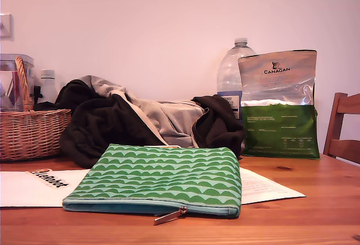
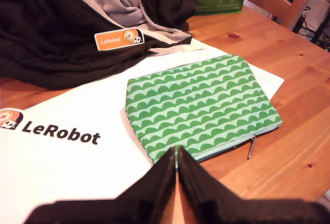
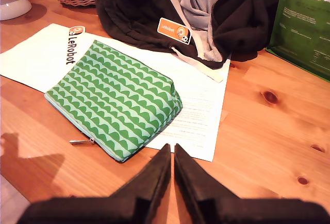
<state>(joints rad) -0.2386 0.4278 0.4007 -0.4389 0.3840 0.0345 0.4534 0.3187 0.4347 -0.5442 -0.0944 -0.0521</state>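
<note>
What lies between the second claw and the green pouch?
In the second wrist view, only a strip of the printed paper separates my second claw, jaws shut, from the green pouch.

Note for you: exterior view cuts off the basket [image 1: 34,132] at 9 o'clock and the chair [image 1: 346,103] at 3 o'clock. There the bag [image 1: 278,104] hides half the bottle [image 1: 228,73]. The pouch [image 1: 163,177] covers part of the paper [image 1: 264,187], whose fine print is too small to read.

The pouch [image 1: 163,174] is matt woven cloth with a metal zip pull [image 1: 169,217]. Matt paper sheets [image 1: 22,191] lie on the smooth, faintly glossy wooden surface [image 1: 315,217]. The basket [image 1: 34,135] is rough wicker, the bag [image 1: 278,81] glossy foil.
</note>
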